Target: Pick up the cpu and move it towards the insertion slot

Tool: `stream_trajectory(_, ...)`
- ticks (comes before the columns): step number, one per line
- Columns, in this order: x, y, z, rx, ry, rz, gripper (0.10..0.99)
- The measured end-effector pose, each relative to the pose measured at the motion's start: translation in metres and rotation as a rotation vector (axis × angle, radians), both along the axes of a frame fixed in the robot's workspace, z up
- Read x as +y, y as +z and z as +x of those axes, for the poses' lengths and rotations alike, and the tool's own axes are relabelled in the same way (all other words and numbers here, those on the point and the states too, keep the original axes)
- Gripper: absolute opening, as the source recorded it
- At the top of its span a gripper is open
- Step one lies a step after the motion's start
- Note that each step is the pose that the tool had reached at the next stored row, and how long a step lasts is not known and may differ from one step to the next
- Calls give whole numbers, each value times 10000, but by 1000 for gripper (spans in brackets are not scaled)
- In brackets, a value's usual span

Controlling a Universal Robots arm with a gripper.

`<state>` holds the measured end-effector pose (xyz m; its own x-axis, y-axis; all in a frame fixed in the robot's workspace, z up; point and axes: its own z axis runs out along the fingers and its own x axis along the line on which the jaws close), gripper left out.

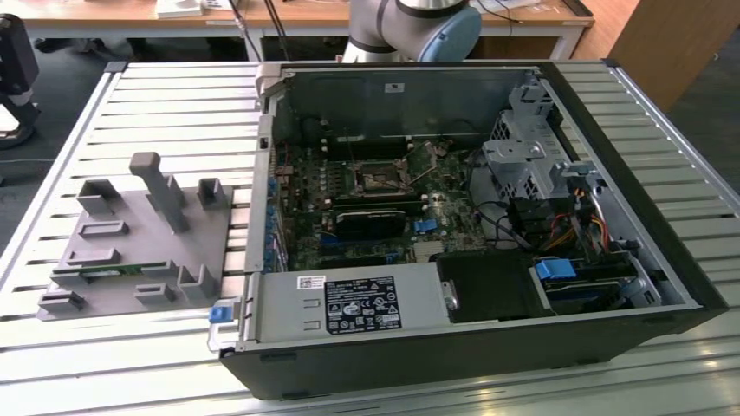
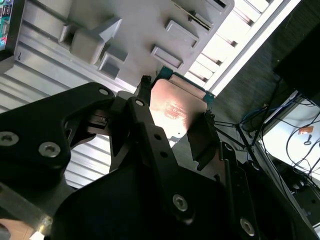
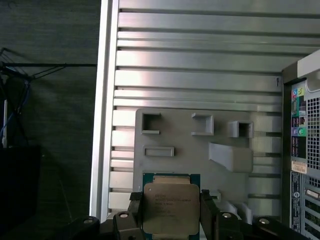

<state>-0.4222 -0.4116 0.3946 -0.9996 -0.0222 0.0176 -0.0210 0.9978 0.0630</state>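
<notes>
Clamping the cpu (image 3: 171,207) by two opposite edges, the pincer (image 3: 171,214) holds it above the grey tray (image 3: 200,145), apparently clear of the recesses. The insertion slot (image 1: 379,180) lies inside the open computer case (image 1: 647,217), to the exterior view's right of the tray and well apart from it. The slatted metal desk (image 1: 173,95) carries both, with dark floor and cables beside it.
</notes>
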Motion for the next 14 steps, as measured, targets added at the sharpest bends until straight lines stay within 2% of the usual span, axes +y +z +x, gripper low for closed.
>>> stream_trajectory(14,0,0,226,0,0,0,541)
